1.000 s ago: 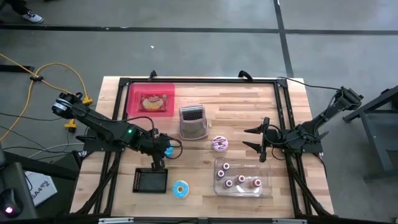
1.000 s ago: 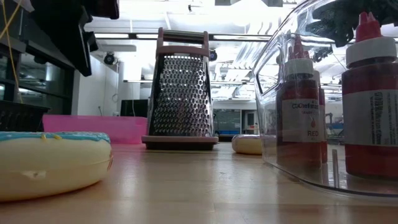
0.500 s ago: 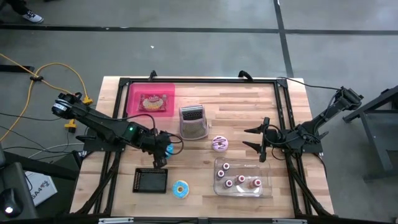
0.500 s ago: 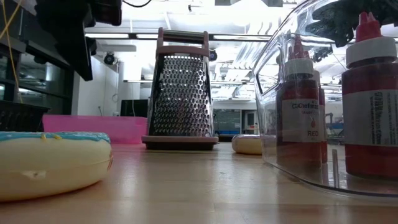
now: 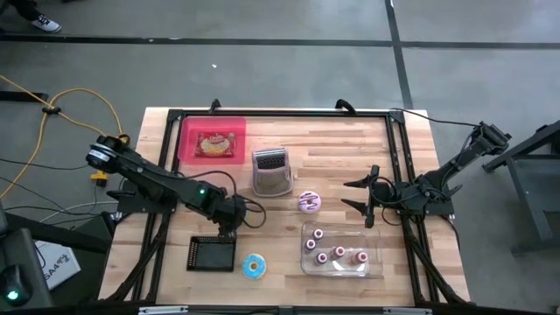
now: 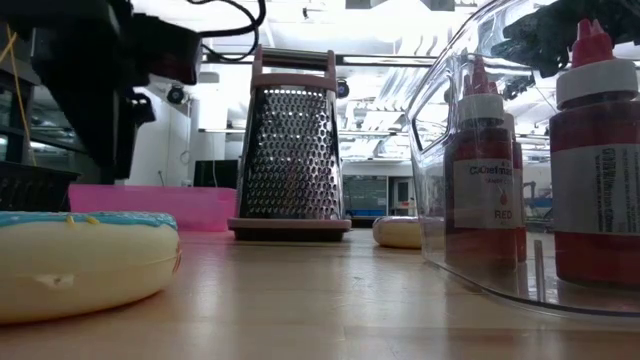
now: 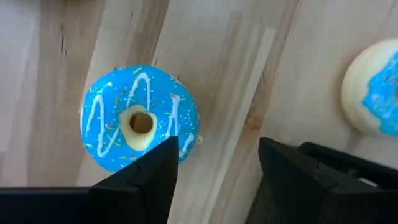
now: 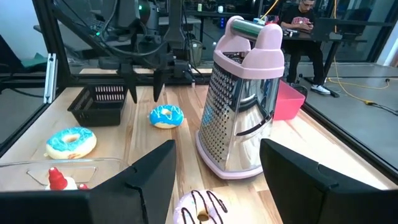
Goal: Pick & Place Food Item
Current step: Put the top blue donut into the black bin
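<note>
A small blue-iced donut (image 7: 140, 118) with white zigzag icing lies flat on the wooden table; the right wrist view shows this donut (image 8: 166, 116) too. My left gripper (image 7: 217, 149) hangs open just above it, pointing down, its fingers (image 8: 144, 98) clear of the donut. In the high view this gripper (image 5: 234, 224) is beside the black basket (image 5: 212, 254). A second blue donut (image 5: 254, 267) lies nearer the front edge. My right gripper (image 5: 360, 199) waits open at the right, above the table.
A pink tray (image 5: 213, 143) holding a food packet sits at the far left. A metal grater (image 5: 272, 171) stands mid-table, with a pink-iced donut (image 5: 310, 202) beside it. A clear container (image 5: 341, 249) with red bottles stands near the front right.
My left arm has come down a little closer to the table. Its fingers now hang lower in the low view.
</note>
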Controlling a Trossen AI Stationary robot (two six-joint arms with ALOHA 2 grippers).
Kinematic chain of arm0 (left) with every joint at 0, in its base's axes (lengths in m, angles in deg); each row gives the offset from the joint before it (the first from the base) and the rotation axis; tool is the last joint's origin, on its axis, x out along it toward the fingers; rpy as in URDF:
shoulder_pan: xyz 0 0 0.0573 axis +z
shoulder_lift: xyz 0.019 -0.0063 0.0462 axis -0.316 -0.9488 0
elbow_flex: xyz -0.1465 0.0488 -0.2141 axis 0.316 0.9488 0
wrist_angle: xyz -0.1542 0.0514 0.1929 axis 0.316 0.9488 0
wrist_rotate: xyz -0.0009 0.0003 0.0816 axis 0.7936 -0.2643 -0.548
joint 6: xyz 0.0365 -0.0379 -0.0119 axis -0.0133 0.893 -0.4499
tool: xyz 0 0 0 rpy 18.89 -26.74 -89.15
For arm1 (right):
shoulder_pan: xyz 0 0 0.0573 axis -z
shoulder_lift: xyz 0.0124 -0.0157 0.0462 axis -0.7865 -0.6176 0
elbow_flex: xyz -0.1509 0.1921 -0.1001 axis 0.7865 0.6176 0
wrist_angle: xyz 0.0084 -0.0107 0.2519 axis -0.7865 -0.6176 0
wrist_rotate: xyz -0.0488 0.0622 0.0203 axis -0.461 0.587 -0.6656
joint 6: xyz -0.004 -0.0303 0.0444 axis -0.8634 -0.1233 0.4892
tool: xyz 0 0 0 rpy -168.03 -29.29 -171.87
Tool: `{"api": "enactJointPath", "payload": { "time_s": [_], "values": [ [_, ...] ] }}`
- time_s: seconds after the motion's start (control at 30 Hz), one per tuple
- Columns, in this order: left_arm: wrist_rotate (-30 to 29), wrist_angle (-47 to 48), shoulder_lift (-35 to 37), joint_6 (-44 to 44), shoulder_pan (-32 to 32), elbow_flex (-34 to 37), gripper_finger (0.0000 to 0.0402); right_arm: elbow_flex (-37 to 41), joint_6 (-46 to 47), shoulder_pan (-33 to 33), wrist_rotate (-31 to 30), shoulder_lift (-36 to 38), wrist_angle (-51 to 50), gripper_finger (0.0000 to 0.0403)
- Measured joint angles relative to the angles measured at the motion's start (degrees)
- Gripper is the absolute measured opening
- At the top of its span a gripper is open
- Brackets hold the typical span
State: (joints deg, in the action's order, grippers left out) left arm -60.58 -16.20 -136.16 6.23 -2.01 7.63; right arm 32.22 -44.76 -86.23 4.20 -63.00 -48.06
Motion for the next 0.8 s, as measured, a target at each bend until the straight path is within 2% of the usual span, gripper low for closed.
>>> {"api": "enactJointPath", "payload": {
  "time_s": [0.2, 0.47, 0.8],
  "values": [
    [-0.16, 0.1, -1.3, -5.31, -0.17, 0.0, 0.0214, 0.0, 0.11, -0.02, 0.0, 0.01, -0.13, 0.022],
    [-3.19, 0.62, -1.99, -9.33, -0.37, 0.0, 0.0214, 0.0, 0.07, 0.0, 0.0, 0.0, -0.99, 0.022],
    [-3.2, 2.44, -5.31, -9.82, -0.37, 0.0, 0.0214, 0.0, 0.07, 0.0, 0.0, 0.01, -1.36, 0.022]
  ]
}}
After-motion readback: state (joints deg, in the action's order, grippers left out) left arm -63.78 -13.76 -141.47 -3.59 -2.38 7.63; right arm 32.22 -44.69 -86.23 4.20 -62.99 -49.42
